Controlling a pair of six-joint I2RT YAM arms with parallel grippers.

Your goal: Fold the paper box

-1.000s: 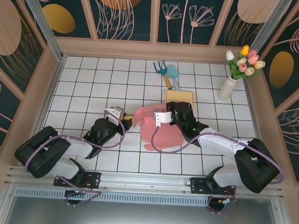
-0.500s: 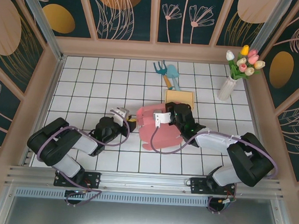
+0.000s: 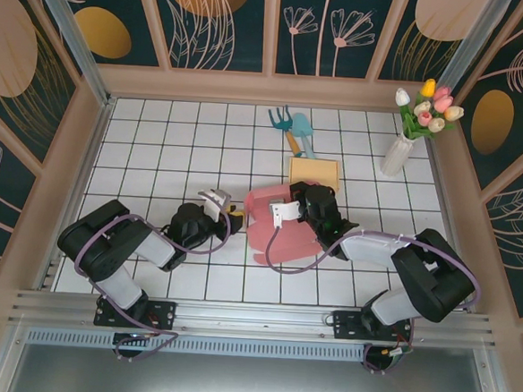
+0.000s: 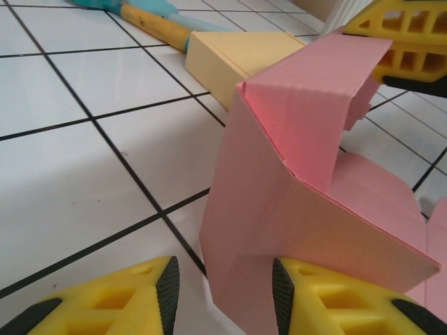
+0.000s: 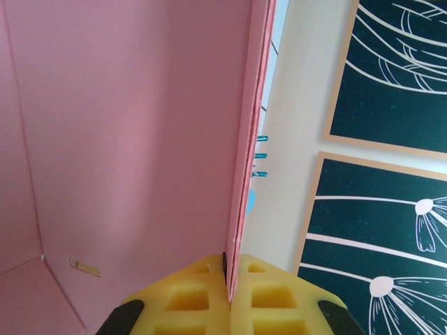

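One paper box [image 4: 293,202] panel stands upright, pinched by the right gripper [image 5: 230,264].

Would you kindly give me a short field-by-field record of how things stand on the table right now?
Task item: pink paper box, partly folded, one panel raised
Right gripper: shut on an upright panel of the box
Left gripper: open, just short of the box's left side
Behind the box: yellow block, teal garden tools
Far right: vase of tulips
Surface: white tiled table
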